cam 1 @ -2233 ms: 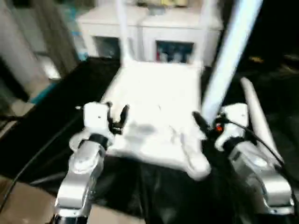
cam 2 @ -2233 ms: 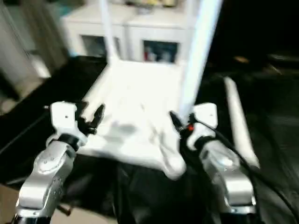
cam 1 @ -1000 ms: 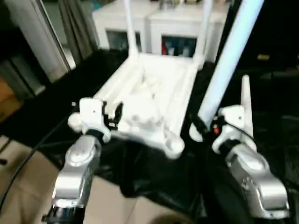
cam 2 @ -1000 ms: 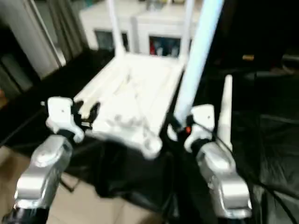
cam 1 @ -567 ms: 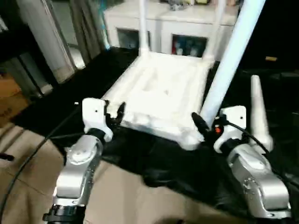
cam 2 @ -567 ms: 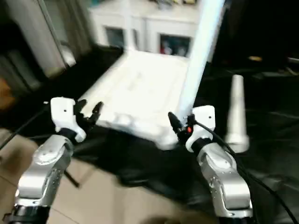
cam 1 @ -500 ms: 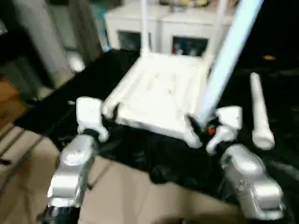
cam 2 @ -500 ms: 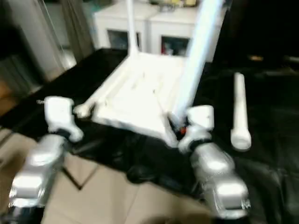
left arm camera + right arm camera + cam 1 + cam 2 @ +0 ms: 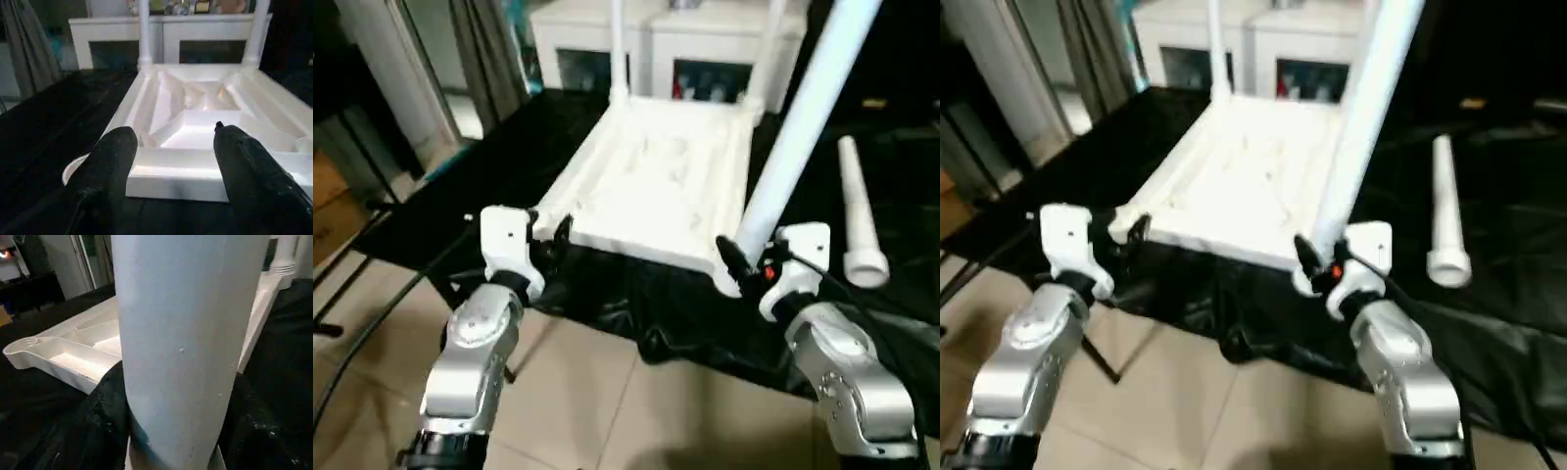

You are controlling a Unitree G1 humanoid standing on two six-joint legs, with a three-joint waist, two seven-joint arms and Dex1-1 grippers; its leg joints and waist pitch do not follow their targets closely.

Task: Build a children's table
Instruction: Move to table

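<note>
Nearest the camera, 2 silver forearms reach forward from 6 o'clock. The left gripper (image 9: 551, 240), at about 9 o'clock in the head view, has its fingers (image 9: 110, 161) spread and empty, just short of the tabletop's near edge. The right gripper (image 9: 736, 262), at about 4 o'clock, pinches the lower end of a leg (image 9: 798, 122) between its 2 fingers (image 9: 105, 421); this leg rises steeply toward 1 o'clock, its base at the tabletop's near right corner.

The tabletop (image 9: 656, 186) lies upside down at the picture's centre on a black sheet (image 9: 489, 166), its ribbed underside up. The near left corner socket (image 9: 73, 169) holds no leg. A loose leg (image 9: 857, 211) lies flat on the sheet at 3 o'clock, apart from the tabletop, flared end nearest.

Farther off, 2 legs (image 9: 143, 34) stand upright in the far corners. White cabinets (image 9: 705, 49) stand behind, at 12 o'clock.
</note>
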